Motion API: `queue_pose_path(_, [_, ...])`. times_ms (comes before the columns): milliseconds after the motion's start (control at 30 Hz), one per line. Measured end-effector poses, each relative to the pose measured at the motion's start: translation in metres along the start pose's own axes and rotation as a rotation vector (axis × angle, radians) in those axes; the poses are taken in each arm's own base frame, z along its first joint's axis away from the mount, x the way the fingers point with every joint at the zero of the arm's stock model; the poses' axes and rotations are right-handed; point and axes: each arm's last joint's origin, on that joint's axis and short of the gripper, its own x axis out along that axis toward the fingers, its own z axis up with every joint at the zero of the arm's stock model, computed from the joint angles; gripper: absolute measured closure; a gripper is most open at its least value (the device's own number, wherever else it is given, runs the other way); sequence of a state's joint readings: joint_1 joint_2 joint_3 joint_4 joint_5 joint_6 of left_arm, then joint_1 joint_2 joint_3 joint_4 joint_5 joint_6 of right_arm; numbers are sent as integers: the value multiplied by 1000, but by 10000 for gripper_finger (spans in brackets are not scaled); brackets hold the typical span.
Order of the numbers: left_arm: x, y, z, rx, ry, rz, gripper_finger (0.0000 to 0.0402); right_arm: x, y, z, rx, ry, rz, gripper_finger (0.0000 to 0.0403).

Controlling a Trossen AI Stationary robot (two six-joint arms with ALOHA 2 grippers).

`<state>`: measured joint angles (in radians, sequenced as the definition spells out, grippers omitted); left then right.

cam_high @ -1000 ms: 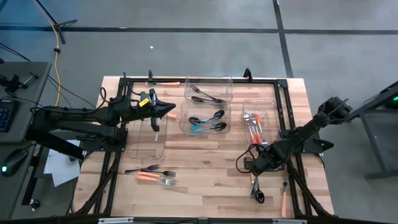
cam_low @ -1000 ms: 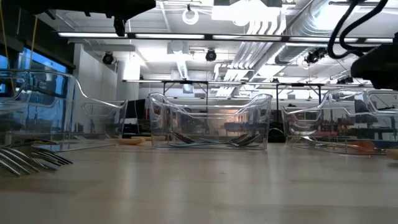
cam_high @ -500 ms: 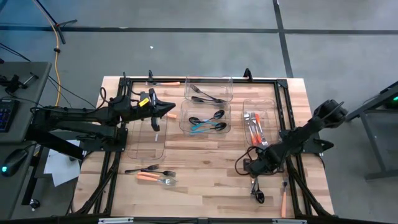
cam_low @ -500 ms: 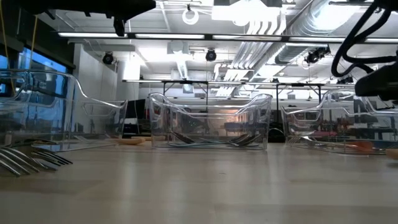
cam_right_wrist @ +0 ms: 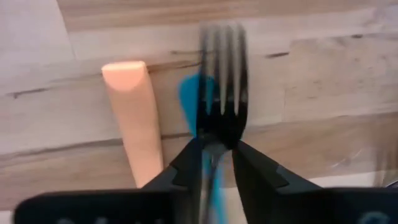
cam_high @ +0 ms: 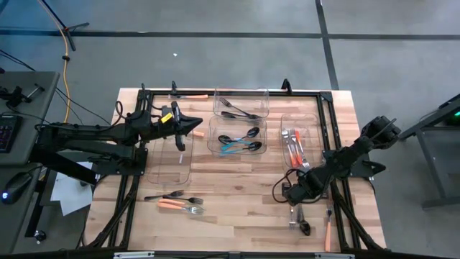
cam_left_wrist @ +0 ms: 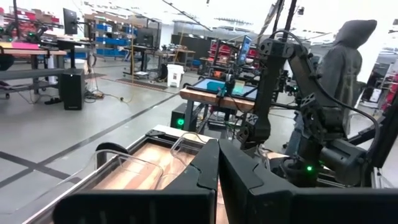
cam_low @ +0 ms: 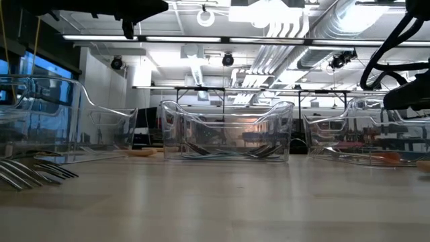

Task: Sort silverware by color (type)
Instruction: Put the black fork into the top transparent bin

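Silverware lies scattered on the desk and in clear bins. We see the right tool low over the desk's near right part, its fingers closing on a dark fork, tines pointing forward. Just beneath the fork sit a teal-blue handle and an orange handle on the wood. The left tool hangs closed and empty above the far left bin. More forks rest near the front left.
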<state>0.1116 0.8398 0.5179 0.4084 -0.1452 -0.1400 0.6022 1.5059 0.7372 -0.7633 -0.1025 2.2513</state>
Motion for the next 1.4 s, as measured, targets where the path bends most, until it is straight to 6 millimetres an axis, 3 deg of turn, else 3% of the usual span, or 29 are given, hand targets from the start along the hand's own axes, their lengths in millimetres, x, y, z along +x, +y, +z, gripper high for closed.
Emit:
queue_pose_path(267, [0,0,0,13,0,0,401,0,-1,1,-4,-18,-6,397])
queue_pose_path(767, [0,0,0,13,0,0,401,-1,2,-1,-23,-9,36,401])
queue_pose_path(967, [0,0,0,13,0,0,401,-13,-2,-5,-68,9,122,402])
queue_pose_path(1200, [0,0,0,14,0,1,401,-47,-17,-6,-331,68,285,402])
queue_pose_path(1400, [1,6,1,22,-5,30,401,-82,-21,2,-689,27,565,403])
